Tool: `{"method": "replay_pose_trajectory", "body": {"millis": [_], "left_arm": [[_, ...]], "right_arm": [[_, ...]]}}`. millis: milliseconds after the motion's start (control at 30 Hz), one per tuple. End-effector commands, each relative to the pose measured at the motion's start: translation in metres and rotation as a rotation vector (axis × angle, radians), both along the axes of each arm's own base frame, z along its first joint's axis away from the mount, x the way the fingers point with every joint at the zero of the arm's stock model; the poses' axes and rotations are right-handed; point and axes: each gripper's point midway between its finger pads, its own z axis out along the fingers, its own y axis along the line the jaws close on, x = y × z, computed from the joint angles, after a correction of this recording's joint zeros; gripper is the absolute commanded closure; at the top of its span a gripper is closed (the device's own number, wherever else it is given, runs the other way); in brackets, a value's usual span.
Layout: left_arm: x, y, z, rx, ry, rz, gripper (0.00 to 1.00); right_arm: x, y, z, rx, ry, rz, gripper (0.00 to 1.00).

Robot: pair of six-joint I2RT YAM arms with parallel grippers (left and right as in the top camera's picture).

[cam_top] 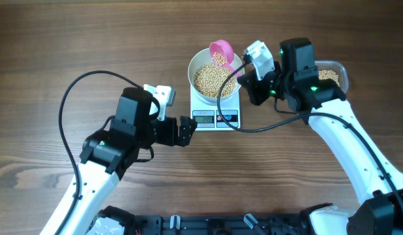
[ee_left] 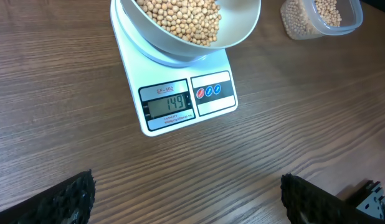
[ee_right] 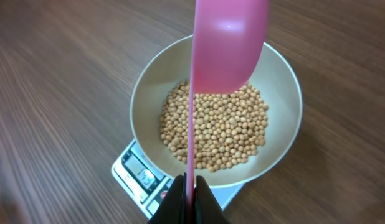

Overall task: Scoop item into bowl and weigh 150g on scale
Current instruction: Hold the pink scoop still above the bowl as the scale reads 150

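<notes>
Many beans (ee_right: 217, 134) in bowl (ee_right: 142, 93) on scale (ee_left: 174, 106); left end effector (cam_top: 186, 130) wide, right end effector (ee_right: 191, 199) pinching scoop (ee_right: 227, 43)

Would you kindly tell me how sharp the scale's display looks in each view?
Left wrist: the display is crisp, evenly lit and free of glare, digits legible; overhead: too small to read; right wrist: small and soft near the lower edge, beside the pink scoop, which looms close to the lens.

Pink scoop (ee_right: 230, 43) held above beans (ee_right: 217, 134) in bowl (ee_right: 149, 93)
</notes>
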Motion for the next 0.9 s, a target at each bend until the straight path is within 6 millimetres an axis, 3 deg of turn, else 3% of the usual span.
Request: {"method": "replay_pose_trajectory", "body": {"millis": [0, 500, 667, 867], "left_arm": [[-0.0012, -0.0015, -0.0010, 0.005, -0.006, -0.019, 0.00], [-0.0012, -0.0015, -0.0010, 0.005, -0.006, -0.019, 0.00], [-0.0012, -0.0015, -0.0010, 0.005, -0.006, -0.019, 0.00], [-0.0012, -0.0014, -0.0010, 0.005, -0.006, -0.018, 0.00]], "right_arm": [[0.0030, 0.0076, 0.0086, 0.042, 0.002, 0.010, 0.96], [0.0066, 0.0086, 0.0122, 0.044, -0.026, 0.016, 0.96], [0.0058, 0.0075, 0.0103, -0.061, -0.149, 0.151, 0.96], [0.0083, 0.0033, 0.0082, -0.074, -0.138, 0.118, 0.96]]}}
